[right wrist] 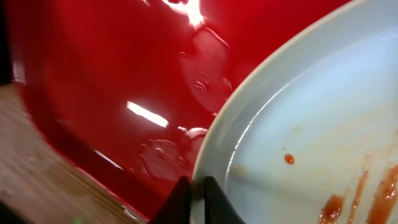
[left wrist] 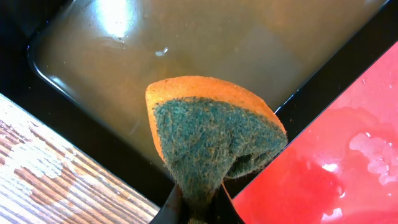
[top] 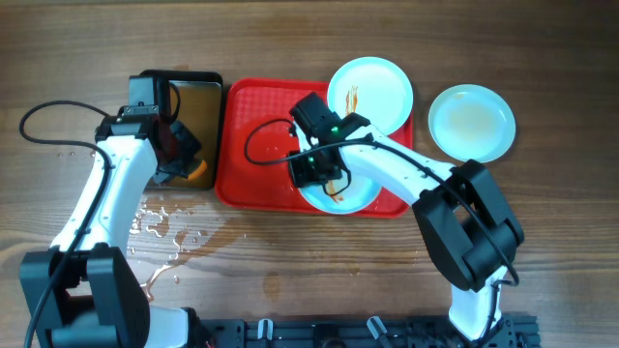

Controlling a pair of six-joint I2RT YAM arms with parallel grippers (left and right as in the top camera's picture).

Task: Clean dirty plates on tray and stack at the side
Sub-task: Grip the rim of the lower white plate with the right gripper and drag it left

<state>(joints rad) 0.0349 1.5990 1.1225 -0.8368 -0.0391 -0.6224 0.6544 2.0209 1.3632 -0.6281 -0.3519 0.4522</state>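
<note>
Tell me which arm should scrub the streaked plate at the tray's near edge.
Left: its jaws hold the sponge over the pan, while the right jaws pinch that plate at its rim.

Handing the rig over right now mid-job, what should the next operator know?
Left gripper: shut on the sponge, over the pan of brown water.
Right gripper: shut on the rim of the near plate, sauce-streaked, on the tray.
Far plate: streaked, at the tray's far right corner.
Done, apparently: third plate, unstreaked, on the table right of the tray.
To do: clean both streaked plates, stack them there.
</note>
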